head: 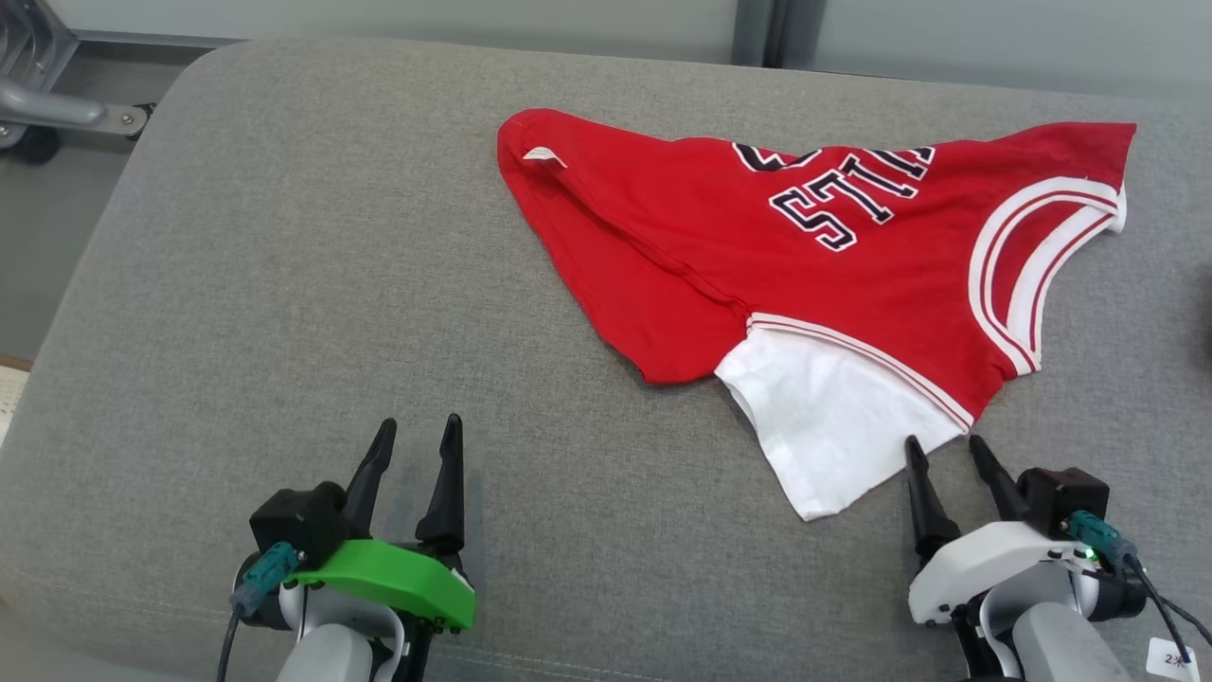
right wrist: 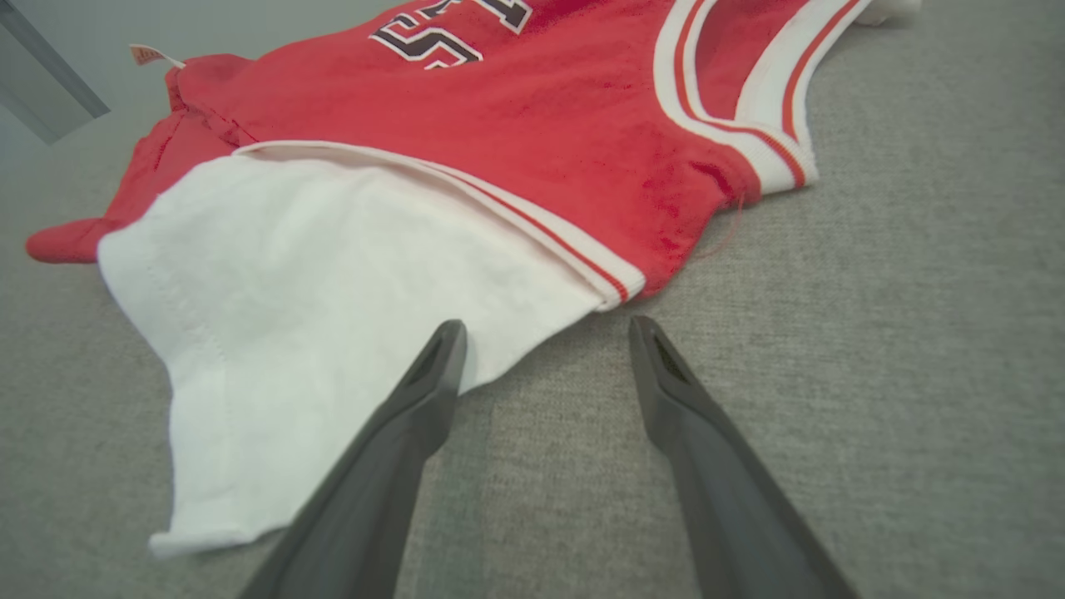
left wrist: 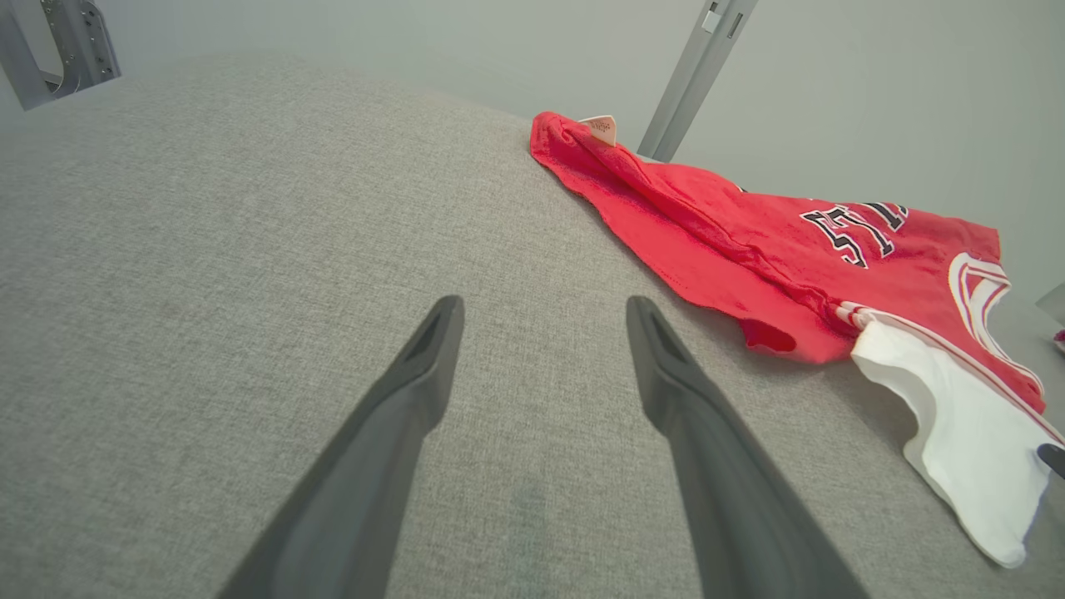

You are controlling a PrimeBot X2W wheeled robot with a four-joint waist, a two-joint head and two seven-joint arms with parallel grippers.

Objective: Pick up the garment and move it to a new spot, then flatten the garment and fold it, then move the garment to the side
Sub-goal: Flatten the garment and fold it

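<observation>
One garment (head: 805,256), a red jersey with one white sleeve (head: 824,426) showing, lies crumpled on the right half of the grey table (head: 284,284), with dark lettering (head: 843,194) near its far edge. The head view takes in both pincers at once. The left pincer (head: 419,422) sits low on the left over bare cloth, well apart from the garment. The right pincer (head: 944,442) sits low on the right, just at the sleeve's hem. Each has two dark fingers spread wide, with nothing between them. That view also shows one metal frame (head: 47,104) past the table's far left corner

The left wrist view adds one tag (left wrist: 601,127) standing up at the garment's (left wrist: 749,241) far tip and one grey post (left wrist: 695,79) behind it. The left pincer (left wrist: 544,304) points over empty table

In the right wrist view the right pincer (right wrist: 547,324) stands wide. One finger overlaps the white sleeve's edge and the other is over bare table beside the red hem of the garment (right wrist: 541,108). Whether it touches the cloth I cannot tell
</observation>
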